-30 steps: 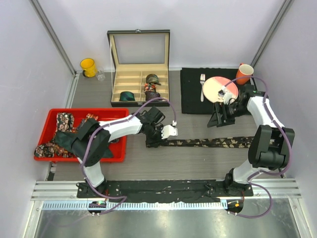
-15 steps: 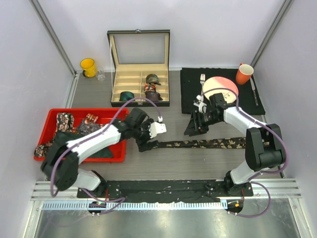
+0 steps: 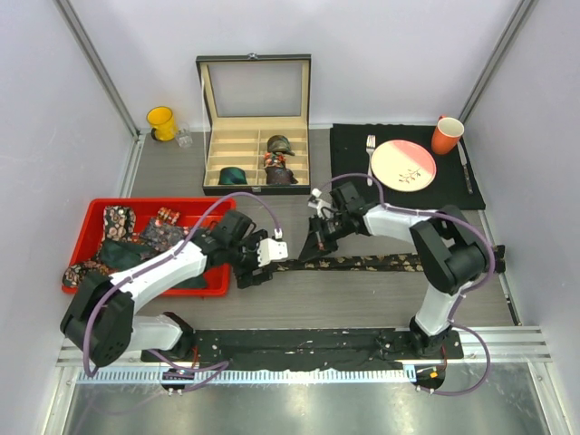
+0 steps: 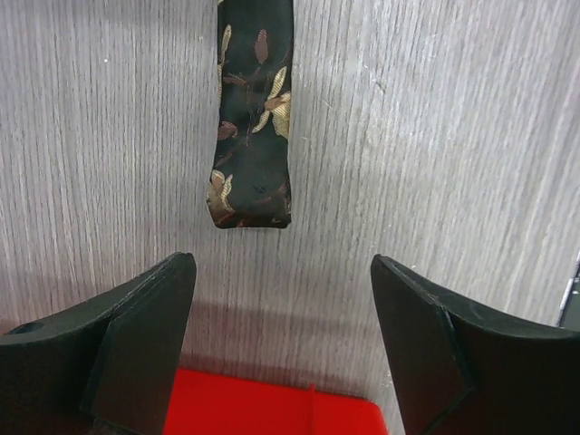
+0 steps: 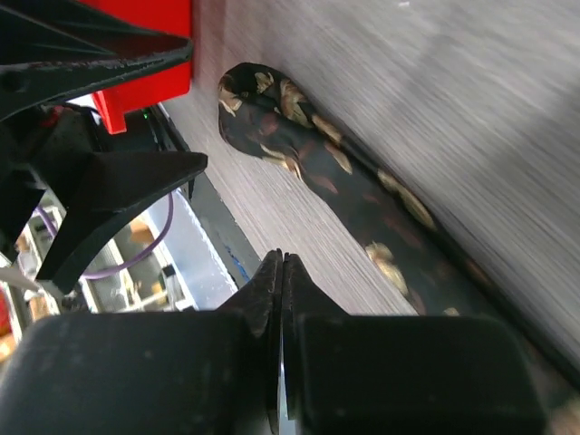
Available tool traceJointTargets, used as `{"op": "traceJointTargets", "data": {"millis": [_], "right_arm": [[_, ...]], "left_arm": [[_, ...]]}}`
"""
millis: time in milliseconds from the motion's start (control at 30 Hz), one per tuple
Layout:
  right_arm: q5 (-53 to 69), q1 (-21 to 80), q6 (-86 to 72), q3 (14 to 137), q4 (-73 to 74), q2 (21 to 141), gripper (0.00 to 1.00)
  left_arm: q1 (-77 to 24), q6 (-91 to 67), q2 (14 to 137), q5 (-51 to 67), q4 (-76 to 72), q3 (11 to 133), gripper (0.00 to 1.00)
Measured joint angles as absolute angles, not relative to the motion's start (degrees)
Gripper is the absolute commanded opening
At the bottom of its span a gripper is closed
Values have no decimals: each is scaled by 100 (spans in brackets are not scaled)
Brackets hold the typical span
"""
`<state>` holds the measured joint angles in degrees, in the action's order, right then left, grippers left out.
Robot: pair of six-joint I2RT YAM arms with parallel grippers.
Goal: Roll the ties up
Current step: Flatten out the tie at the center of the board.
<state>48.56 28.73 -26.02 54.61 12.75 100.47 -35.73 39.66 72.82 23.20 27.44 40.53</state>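
Observation:
A long dark floral tie (image 3: 390, 263) lies flat and unrolled across the table, with its narrow end (image 4: 253, 186) on the bare wood. My left gripper (image 3: 256, 263) stands open just left of that end, and its fingers (image 4: 145, 331) hold nothing. My right gripper (image 3: 309, 253) is shut and empty; it hovers right by the tie (image 5: 304, 136) near the same end. More loose ties (image 3: 118, 222) sit in the red tray (image 3: 195, 207). Rolled ties (image 3: 279, 143) fill some of the box's compartments.
An open wooden box (image 3: 254, 145) stands at the back. At the back right, a black mat (image 3: 349, 181) carries a pink plate (image 3: 403, 164), a fork (image 3: 370, 156) and a knife (image 3: 465, 163), beside an orange cup (image 3: 447, 135). A yellow mug (image 3: 161, 121) stands at the back left.
My left gripper opened, let go of the tie's end and backed off to the left. My right arm swept left from the mat to that end and shut.

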Motion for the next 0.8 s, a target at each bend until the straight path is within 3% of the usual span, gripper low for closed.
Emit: {"op": "traceJointTargets", "data": {"millis": [233, 400, 533, 800], "right_arm": [[4831, 3242, -2834, 5765, 996, 10713, 1], [4748, 3288, -2886, 5874, 915, 10903, 1], [4700, 3291, -2884, 5966, 854, 11091, 1], [4683, 3288, -2884, 6025, 864, 11373, 1]], "left_arm": [[-3551, 4252, 7673, 2324, 2471, 3999, 76], [-3548, 4318, 7959, 2359, 2248, 3994, 66], [-3548, 4335, 8097, 2362, 2117, 3994, 49], [-3548, 4174, 8097, 2423, 1959, 3999, 32]]}}
